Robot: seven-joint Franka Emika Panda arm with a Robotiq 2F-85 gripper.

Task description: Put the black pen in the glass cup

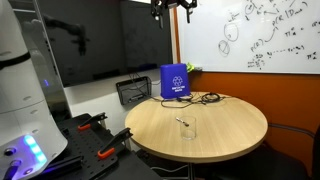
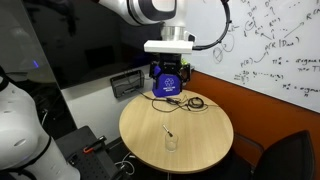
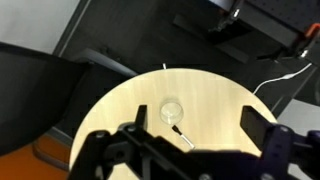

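The black pen (image 3: 183,134) lies flat on the round wooden table (image 3: 120,110), its near end just short of the rim of the glass cup (image 3: 173,110). The cup stands upright and empty. Both sit near the table's middle in both exterior views: the pen (image 1: 181,121) (image 2: 167,131) and the cup (image 1: 187,130) (image 2: 172,142). My gripper (image 3: 197,122) is open and empty. It hangs high above the table (image 1: 173,13), over its middle. It is well clear of the pen and the cup.
A blue bin (image 1: 174,82) stands at the table's far edge with a looping black cable (image 1: 206,98) beside it. A black wire basket (image 1: 133,92) sits off the table. A whiteboard (image 1: 270,35) is on the wall. Red-handled tools (image 1: 95,121) lie on a low black surface.
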